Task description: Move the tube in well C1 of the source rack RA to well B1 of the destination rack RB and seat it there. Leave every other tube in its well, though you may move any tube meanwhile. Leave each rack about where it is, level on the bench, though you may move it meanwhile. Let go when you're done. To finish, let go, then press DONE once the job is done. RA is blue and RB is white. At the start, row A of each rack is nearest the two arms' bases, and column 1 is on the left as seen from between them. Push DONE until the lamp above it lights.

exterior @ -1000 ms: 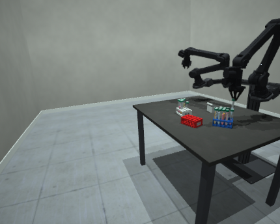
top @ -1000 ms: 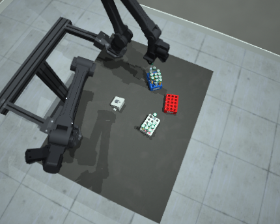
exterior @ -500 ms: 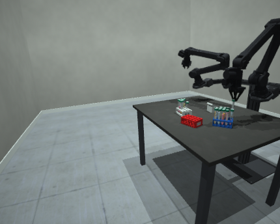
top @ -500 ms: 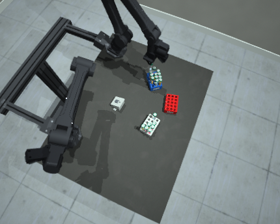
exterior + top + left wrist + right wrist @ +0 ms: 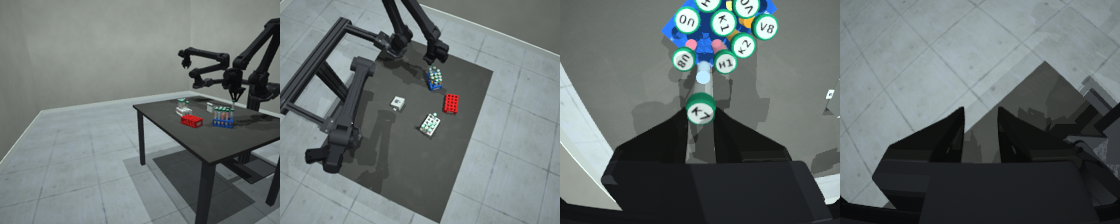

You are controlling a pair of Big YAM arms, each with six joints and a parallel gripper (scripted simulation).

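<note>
My left gripper (image 5: 700, 113) (image 5: 234, 98) is shut on a green-capped tube (image 5: 701, 111) (image 5: 233, 105) marked K7. The tube stands higher than the others, at the near edge of the blue rack RA (image 5: 436, 88) (image 5: 223, 125) (image 5: 672, 31). Its lower end points at the rack; whether it is inside a well I cannot tell. Several green-capped tubes stand in RA. The white rack RB (image 5: 434, 128) (image 5: 185, 114) holds several capped tubes, one apart from the rest, and some open wells. My right gripper (image 5: 981, 113) (image 5: 186, 66) is partly open and empty, far from both racks.
An empty red rack (image 5: 450, 112) (image 5: 191, 121) lies between and beyond the blue and white racks. A small white box (image 5: 398, 104) (image 5: 210, 107) with a dark round top mark sits nearer the arm bases. Whether any lamp is lit I cannot tell.
</note>
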